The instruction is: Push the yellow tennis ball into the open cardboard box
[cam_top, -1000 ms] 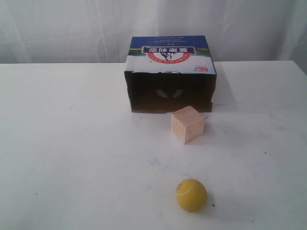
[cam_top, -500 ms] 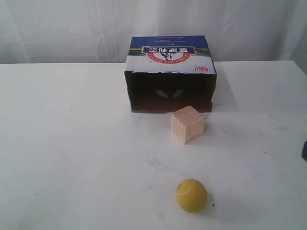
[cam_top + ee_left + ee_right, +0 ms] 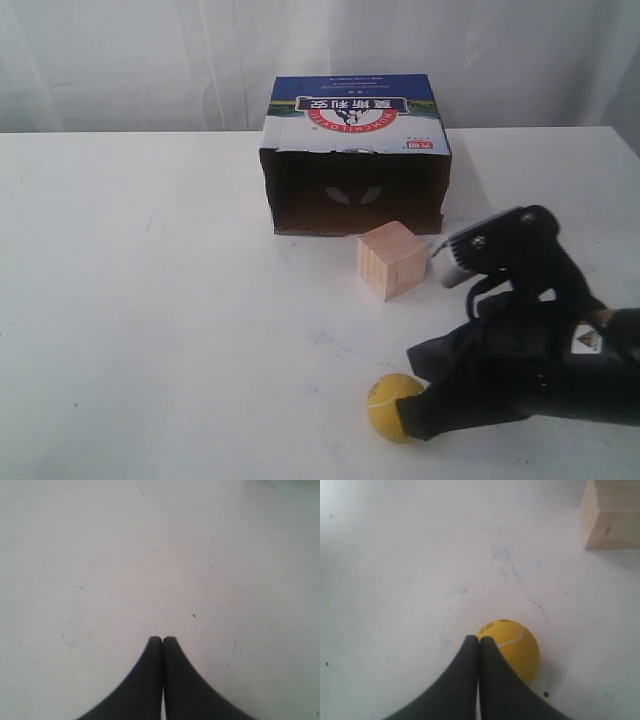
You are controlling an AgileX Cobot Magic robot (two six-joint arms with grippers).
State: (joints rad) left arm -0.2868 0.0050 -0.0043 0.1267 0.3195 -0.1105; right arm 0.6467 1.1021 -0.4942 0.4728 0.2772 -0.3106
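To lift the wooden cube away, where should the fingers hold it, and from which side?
Probably from above, closing on two opposite side faces of the wooden cube. Its faces are flat and parallel, its top is free, and it sits turned with one vertical edge toward the exterior camera, so the wrist should turn to match.

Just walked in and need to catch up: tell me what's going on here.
The right gripper, shut, is at the yellow tennis ball on the white table; contact is unclear. The ball lies outside the open cardboard box, a wooden cube standing between them. The left gripper, shut, hangs over the table.
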